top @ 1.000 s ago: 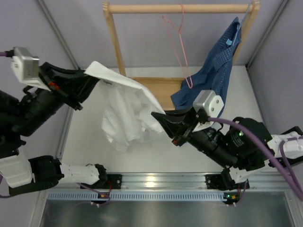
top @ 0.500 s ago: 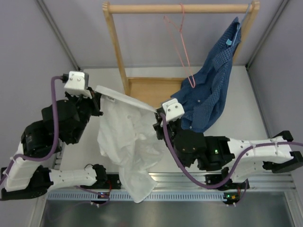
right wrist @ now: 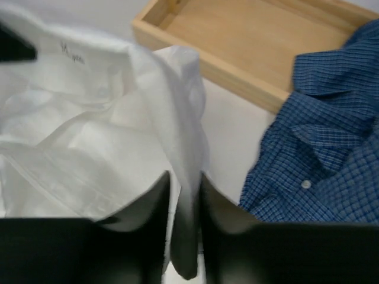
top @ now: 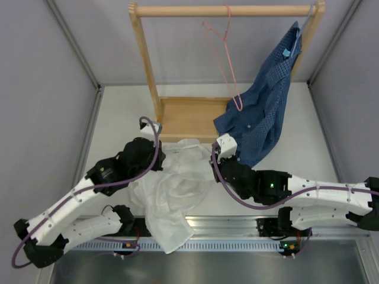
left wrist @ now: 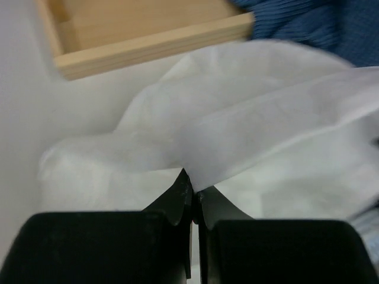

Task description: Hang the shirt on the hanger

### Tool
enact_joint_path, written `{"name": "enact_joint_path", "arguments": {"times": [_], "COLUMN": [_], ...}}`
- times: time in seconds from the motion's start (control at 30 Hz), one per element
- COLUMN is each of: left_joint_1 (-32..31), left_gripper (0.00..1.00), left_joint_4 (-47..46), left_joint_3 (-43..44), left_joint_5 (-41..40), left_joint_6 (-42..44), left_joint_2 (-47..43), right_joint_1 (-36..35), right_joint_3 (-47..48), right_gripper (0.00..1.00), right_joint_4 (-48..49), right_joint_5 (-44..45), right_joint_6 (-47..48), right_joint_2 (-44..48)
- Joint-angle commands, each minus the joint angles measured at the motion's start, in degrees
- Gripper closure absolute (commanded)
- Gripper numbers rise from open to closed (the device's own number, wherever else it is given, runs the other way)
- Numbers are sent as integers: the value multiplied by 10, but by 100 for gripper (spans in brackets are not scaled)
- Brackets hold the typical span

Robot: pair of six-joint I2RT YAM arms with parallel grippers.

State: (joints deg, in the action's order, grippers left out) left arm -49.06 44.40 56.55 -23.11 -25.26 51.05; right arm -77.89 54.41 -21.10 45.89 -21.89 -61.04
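While the soft white button-up shirt (top: pixel 177 189) is lying bunched on the table (top: pixel 118 118), the left gripper (left wrist: pixel 192 177) is pinching its cloth tight and the right gripper is opening. They have just lowered it toward the table.

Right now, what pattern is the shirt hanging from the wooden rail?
Dark blue checked shirt; right wrist view.

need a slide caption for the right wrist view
Right claw opening around a fold of the thin white shirt, beside a dark blue checked shirt and shallow wooden tray.
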Motion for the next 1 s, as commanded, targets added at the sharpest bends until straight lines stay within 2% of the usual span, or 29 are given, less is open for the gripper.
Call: {"name": "enact_joint_path", "arguments": {"times": [0.0, 0.1, 0.2, 0.3, 0.43, 0.63, 0.67, 0.73, 0.77, 0.8, 0.83, 0.9, 0.93, 0.97], "left_joint_1": [1, 0, 0, 0, 0, 0, 0, 1, 0, 0, 1, 0, 0, 0], "left_gripper": [100, 100, 100, 100, 100, 100, 100, 100, 100, 100, 100, 100, 71, 50], "left_joint_4": [-121, -119, -114, -114, -114, -108, -107, -99, -93, -79, -71, -52, -36, -32], "left_joint_3": [-2, -23, -30, -27, -17, 4, 7, 14, 24, 29, 36, 57, 64, 72], "left_joint_5": [224, 273, 295, 315, 334, 344, 350, 351, 342, 332, 321, 271, 248, 219], "left_joint_6": [22, 20, 14, 12, 9, 17, 18, 23, 25, 31, 34, 45, 48, 49], "left_joint_2": [-81, -92, -89, -74, -66, -82, -89, -96, -99, -101, -101, -100, -100, -107], "right_joint_1": [-1, 0, 8, 9, 9, 17, 18, 24, 25, 29, 31, 38, 41, 42], "right_joint_3": [-55, -90, -74, -33, 24, 54, 59, 70, 72, 72, 69, 64, 54, 47], "right_gripper": [68, 41, 38, 36, 33, 34, 36, 55, 69, 96, 100, 100, 100, 100], "right_joint_4": [89, 106, 102, 93, 71, 72, 72, 73, 81, 87, 94, 107, 111, 114], "right_joint_5": [-176, -169, -173, -207, -245, -240, -232, -216, -195, -185, -175, -164, -164, -163], "right_joint_6": [19, 45, 97, 167, 219, 277, 281, 285, 290, 291, 291, 284, 279, 269], "right_joint_2": [49, 92, 112, 91, 16, -65, -73, -91, -94, -95, -88, -74, -51, -34]}}
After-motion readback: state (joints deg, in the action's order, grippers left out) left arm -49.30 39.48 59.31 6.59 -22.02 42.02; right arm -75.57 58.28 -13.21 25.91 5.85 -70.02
